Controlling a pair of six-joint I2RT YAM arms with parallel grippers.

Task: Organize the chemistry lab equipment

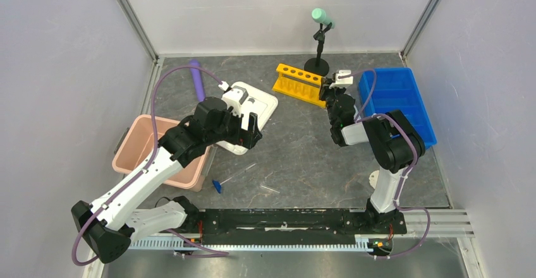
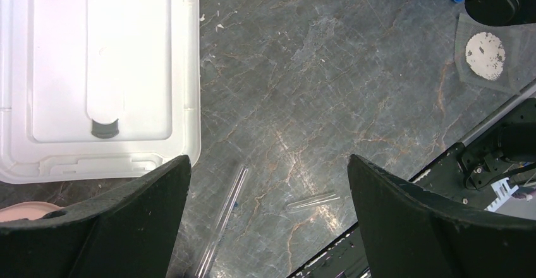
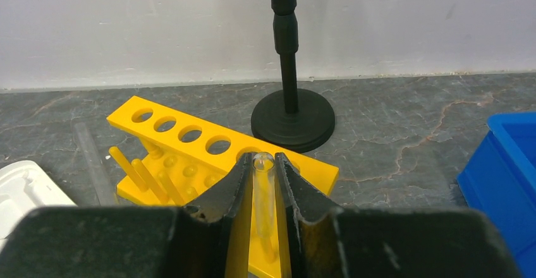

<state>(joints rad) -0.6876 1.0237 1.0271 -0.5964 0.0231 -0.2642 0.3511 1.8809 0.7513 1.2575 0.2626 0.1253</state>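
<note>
Tube time, folks: right gripper [image 3: 264,164] is clamped on a clear test tube [image 3: 263,193]. It's held upright, rim peeking out between the fingers, right at the near end of the yellow rack [image 3: 189,140]. Tube's bottom is hidden behind the fingers, so can't say if it's over a hole or already partway in; prob. the last hole in the row. To do this well: line the tube straight w/ the hole, hold it vertical, ease down slow, no side push on that light-looking rack. Let go only once it's seated.

Other side: left gripper [image 2: 268,161] hangs wide apart, nothing in it, above the desk [image 2: 328,69], next to the white lid [image 2: 183,101]. Below it lie a long clear tube [image 2: 224,218] and a short tube [image 2: 313,200], apart from each other. Blue-capped tube [image 1: 218,185] lies near the pink bin [image 1: 136,145]. Square wire gauze w/ white round centre sits by the right arm's base.
</note>
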